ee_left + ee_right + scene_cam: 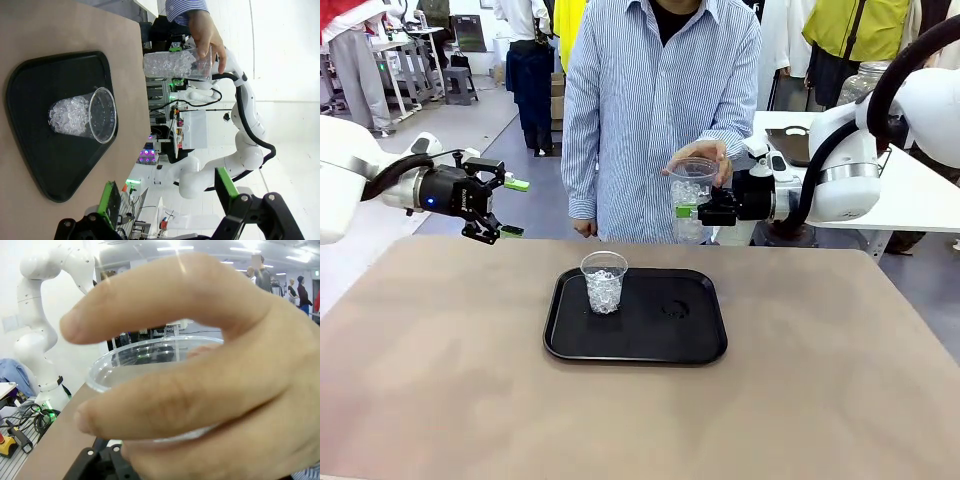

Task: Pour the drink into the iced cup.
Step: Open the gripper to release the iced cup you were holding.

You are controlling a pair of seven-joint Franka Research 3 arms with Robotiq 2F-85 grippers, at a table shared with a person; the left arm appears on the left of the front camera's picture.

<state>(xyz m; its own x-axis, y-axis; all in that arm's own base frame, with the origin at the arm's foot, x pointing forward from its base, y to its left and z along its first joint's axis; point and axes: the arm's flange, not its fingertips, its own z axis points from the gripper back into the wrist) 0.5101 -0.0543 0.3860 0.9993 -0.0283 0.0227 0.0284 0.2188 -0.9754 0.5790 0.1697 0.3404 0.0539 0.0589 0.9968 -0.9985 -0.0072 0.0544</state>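
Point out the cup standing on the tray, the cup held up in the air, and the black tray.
cup on the tray point(604, 290): front view, on its ice-filled side wall.
held cup point(692, 188): front view, on its iced upper wall.
black tray point(695, 332): front view, on its bare floor.

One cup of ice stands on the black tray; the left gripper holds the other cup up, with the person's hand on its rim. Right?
No: in the front view the right gripper, not the left, holds the raised cup; the left gripper hangs open. The rest holds: the other cup is on the tray, the person's hand on the raised cup's rim.
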